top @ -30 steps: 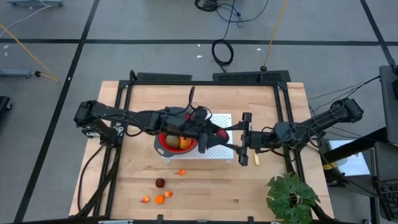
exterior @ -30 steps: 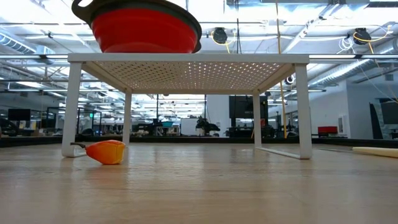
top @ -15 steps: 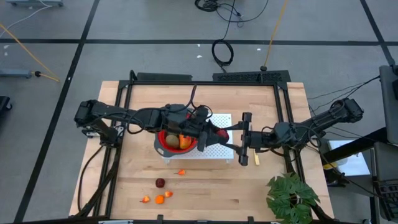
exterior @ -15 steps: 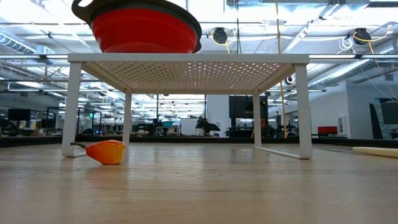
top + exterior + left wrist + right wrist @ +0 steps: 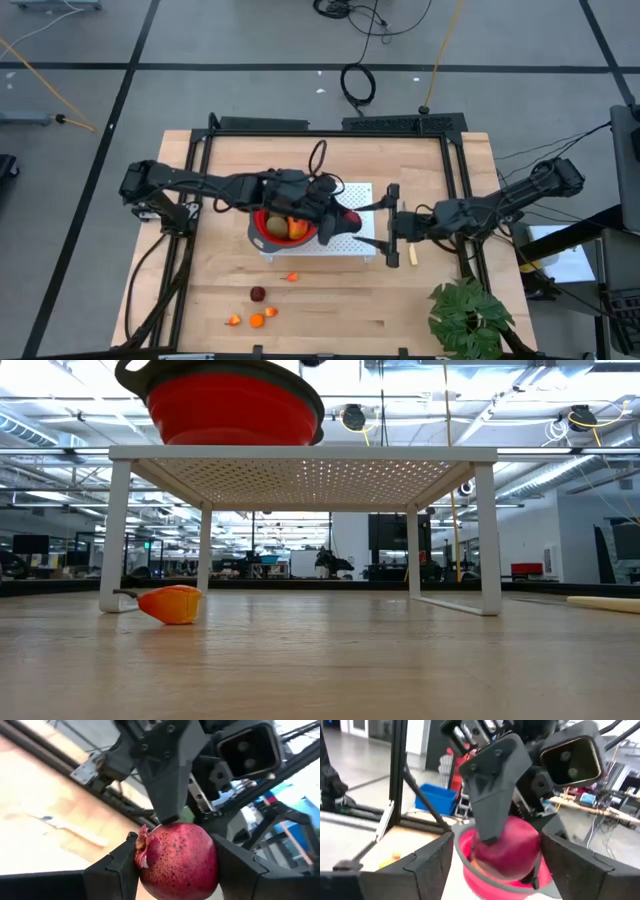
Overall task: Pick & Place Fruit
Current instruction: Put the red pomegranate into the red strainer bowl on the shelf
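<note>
Left pincer (image 5: 338,213) gripping dark red ball (image 5: 178,859), hovering just beside red bowl (image 5: 272,229); right pincer (image 5: 378,226) released, facing it.

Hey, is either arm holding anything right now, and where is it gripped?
The left tool holds a dark red speckled round fruit, gripped across its sides. The right tool is open and holds nothing.

Two dark, slender multi-joint arms, the left arm (image 5: 190,184) and right arm (image 5: 510,200), carried black cables looping along their links. Each wrist bore a boxy dark camera housing, and angular matte-black fingers (image 5: 165,775) tapered to blunt tips.
</note>
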Available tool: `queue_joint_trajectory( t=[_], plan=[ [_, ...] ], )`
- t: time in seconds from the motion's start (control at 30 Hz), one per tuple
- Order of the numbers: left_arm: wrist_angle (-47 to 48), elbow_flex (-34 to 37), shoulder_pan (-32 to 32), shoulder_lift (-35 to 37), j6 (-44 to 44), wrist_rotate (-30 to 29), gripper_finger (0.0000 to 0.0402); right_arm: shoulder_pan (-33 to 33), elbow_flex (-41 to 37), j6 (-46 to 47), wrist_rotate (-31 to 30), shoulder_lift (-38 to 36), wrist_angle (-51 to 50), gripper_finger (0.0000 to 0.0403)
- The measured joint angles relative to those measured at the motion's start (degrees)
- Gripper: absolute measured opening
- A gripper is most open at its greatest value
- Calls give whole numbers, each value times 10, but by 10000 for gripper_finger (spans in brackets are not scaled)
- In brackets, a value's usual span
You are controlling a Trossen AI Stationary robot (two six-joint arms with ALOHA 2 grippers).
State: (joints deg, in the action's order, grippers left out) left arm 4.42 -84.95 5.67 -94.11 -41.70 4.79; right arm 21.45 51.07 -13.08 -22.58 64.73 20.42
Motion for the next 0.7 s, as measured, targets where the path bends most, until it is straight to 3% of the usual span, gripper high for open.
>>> queue_joint_trajectory(
  t=[0.57,0.7],
  plan=[
    [141,0,-32,42,-6,12,207,7,0,24,-14,-38,-62,294],
    [199,1,-34,59,-8,-5,208,12,0,76,-14,-61,-110,287]
  ],
)
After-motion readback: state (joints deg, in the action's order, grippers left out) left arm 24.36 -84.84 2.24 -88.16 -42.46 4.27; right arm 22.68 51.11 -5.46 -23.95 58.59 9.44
